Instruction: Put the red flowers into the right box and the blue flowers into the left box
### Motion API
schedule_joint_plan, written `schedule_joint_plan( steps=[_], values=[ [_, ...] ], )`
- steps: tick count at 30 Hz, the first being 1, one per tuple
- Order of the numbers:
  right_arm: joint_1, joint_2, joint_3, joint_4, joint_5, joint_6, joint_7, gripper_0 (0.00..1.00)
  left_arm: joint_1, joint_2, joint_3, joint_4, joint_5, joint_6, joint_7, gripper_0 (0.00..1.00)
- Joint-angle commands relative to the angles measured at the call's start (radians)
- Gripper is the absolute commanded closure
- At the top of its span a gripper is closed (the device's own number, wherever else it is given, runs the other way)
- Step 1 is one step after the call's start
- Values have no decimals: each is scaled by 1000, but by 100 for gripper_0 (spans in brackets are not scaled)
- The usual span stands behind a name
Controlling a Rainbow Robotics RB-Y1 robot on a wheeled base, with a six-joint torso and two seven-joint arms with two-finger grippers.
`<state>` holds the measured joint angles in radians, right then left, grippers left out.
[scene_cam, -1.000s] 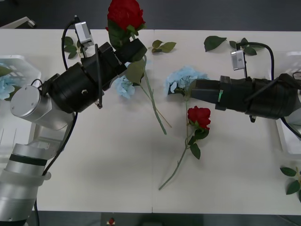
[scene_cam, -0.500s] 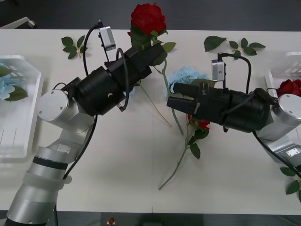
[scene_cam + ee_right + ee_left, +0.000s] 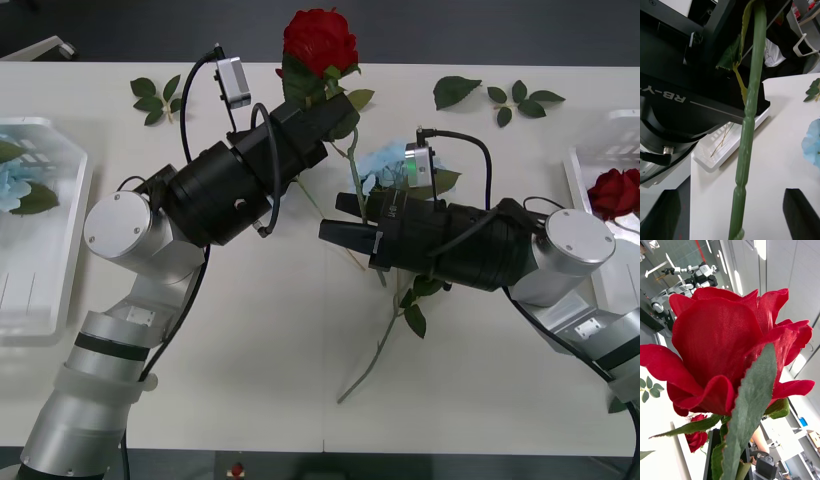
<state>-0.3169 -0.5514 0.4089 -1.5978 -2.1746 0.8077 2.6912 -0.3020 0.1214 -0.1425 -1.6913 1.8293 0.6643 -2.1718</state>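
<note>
Both arms are built of silver-grey rounded joint housings ending in thick matte-black cylindrical forearms. A small grey camera box is mounted on each wrist, looped to it by a black cable. White "RB-Y" lettering is printed on the left arm's black casing.

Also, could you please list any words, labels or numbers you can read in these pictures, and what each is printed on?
"RB-Y" in white letters, upside down and cut off by the picture's edge, on the black casing of the left arm in the right wrist view.
No other writing can be read on the flowers, boxes or table.
</note>
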Motion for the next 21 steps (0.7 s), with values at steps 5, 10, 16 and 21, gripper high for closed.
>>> schedule_joint_plan(
  steps=[5,10,16,21],
  values=[
    [-28,38,-4,-33,-7,-22,14,100,-35,-3,-17,-15,1,-6,15,100],
    [-30,34,-2,-33,-7,-30,14,100,-35,4,-17,-15,2,-6,15,100],
    [-31,31,-2,-33,-7,-33,14,100,-35,33,-14,-15,2,-6,15,88],
    [-33,27,-2,-33,-7,-35,14,100,-35,99,-14,-15,27,5,15,37]
  ],
)
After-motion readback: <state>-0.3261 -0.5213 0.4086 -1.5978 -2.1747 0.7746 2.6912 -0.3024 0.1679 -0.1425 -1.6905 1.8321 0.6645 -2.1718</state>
